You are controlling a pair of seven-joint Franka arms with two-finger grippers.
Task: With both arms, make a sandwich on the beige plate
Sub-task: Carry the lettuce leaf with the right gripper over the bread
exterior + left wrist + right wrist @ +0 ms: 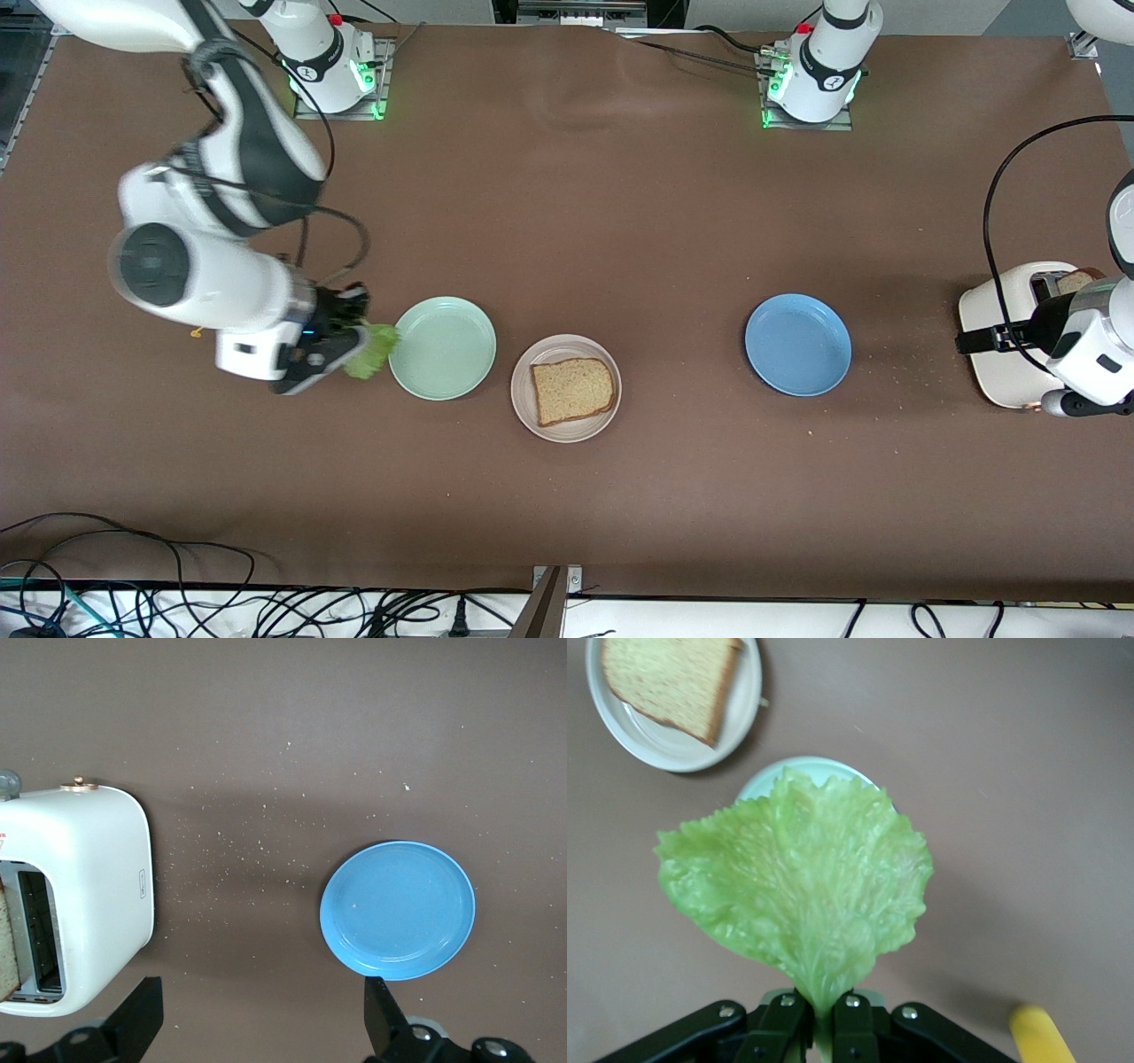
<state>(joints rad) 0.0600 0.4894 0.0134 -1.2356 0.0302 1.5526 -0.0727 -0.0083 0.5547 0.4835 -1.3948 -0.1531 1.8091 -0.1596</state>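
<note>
A bread slice (573,391) lies on the beige plate (567,431), which sits near the table's middle. My right gripper (352,344) is shut on the stem of a ruffled green lettuce leaf (373,349) and holds it up beside the mint-green plate (443,347). The right wrist view shows its jaws (824,1017) pinching the leaf (797,886), with the beige plate (678,749) and bread (669,682) past it. My left gripper (1001,354) hangs open over the toaster's edge, nothing between its fingers (142,1014). A second bread slice (1075,282) stands in the toaster (997,306).
A blue plate (797,344) lies between the beige plate and the toaster, toward the left arm's end. Crumbs are scattered between them. A small yellow object (1041,1036) lies on the table near my right gripper. Cables run along the table edge nearest the front camera.
</note>
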